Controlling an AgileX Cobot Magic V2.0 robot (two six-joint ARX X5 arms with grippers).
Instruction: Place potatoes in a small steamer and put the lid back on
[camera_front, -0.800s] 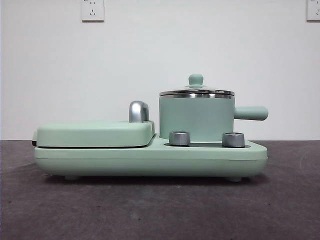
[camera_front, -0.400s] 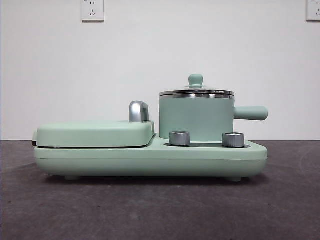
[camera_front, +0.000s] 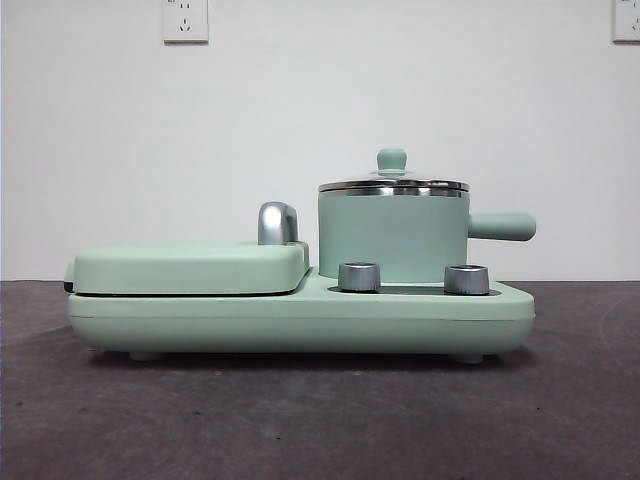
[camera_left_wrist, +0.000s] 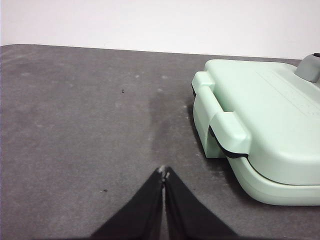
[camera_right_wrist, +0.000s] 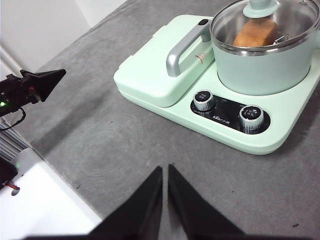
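Resting shut, both jaws holding nothing

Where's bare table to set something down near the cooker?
Bare table lies in front of the cooker, before its two dials, and beside the griddle cover at its end. The cooker's own top is crowded: pot, lid, chrome handle.

A plain white wall (camera_front: 320, 120) is standing behind the desk (camera_front: 320, 420), filling the view from 9 o'clock to 3 o'clock. Two white power sockets are sitting high on it: one socket (camera_front: 185, 20) at 11 o'clock, a second socket (camera_front: 627, 20) at the 1 o'clock corner. The desk is showing a dark grey, mottled, matte surface. Lighting is falling evenly, casting soft shadows.
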